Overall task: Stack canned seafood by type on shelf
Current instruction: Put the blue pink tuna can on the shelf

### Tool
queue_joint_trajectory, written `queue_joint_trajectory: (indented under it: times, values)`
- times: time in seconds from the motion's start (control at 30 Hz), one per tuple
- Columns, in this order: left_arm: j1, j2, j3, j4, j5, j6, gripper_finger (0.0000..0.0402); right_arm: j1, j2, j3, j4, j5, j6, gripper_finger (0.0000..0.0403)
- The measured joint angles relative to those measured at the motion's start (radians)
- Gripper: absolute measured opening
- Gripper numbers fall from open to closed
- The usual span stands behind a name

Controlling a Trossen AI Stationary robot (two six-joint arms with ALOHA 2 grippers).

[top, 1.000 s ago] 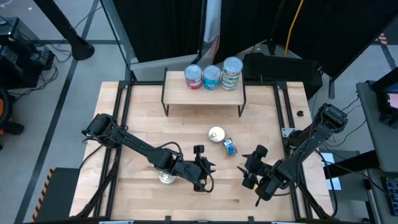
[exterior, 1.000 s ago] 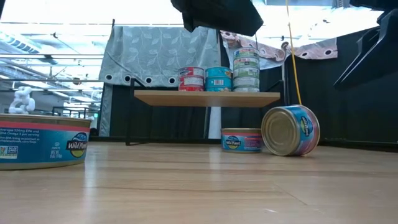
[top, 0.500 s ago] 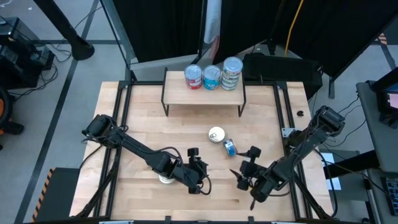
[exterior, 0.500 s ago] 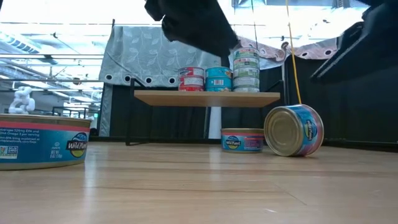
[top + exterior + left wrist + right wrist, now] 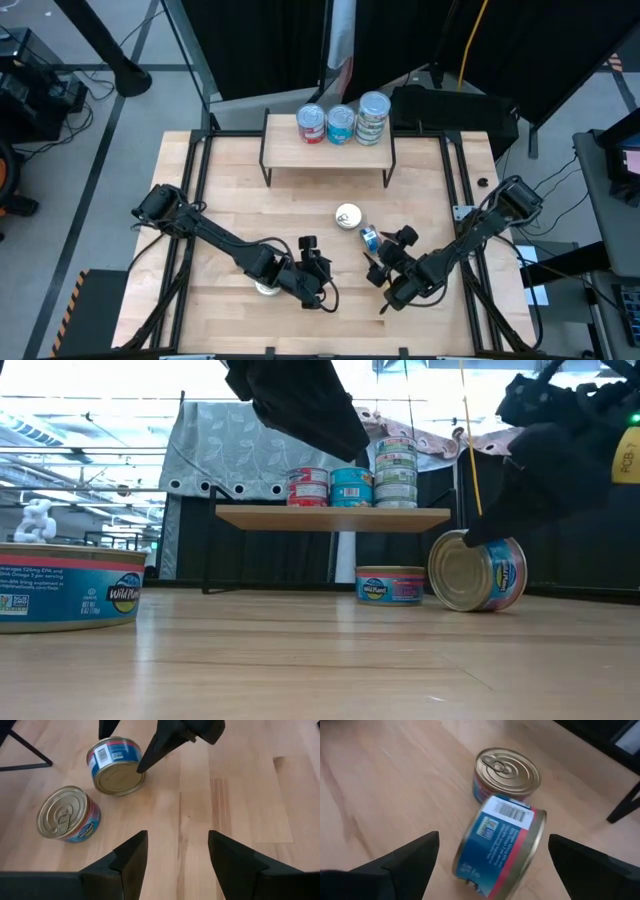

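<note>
My right hand (image 5: 383,257) is wide open just beside the tipped tin (image 5: 369,237) on the bench (image 5: 230,190). An upright tin (image 5: 348,215) stands near it. My left hand (image 5: 312,262) is open and empty. Three stacks (image 5: 342,122) are on the shelf (image 5: 285,153).

Pale, matt wooden table (image 5: 250,210) with visible grain; round tin on its side (image 5: 501,851), glossy blue-and-pink paper label, shiny gold metal end.

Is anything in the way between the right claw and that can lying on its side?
No. The right gripper is open with the tipped can directly between its fingers. The upright can sits just beyond the tipped one, not between.
</note>
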Motion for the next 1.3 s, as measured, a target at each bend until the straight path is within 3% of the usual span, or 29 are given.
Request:
queue_joint_trajectory:
  times: [0.37,0.7,0.83,1.3]
  values:
    - [0.000,0.000,0.000,0.001,-0.003,0.000,0.0208,-0.035,0.078,0.000,-0.032,-0.071,0.032,0.0358]
    - [0.001,0.000,0.000,0.002,-0.004,0.000,0.0208,-0.043,0.081,0.000,-0.035,-0.045,0.022,0.0255]
    - [0.001,0.000,0.000,0.002,-0.004,0.000,0.0208,-0.052,0.081,0.000,-0.033,-0.053,0.008,0.0237]
    - [0.001,0.000,0.000,0.028,-0.004,0.006,0.0208,-0.046,0.081,0.000,0.007,-0.079,-0.054,0.0334]
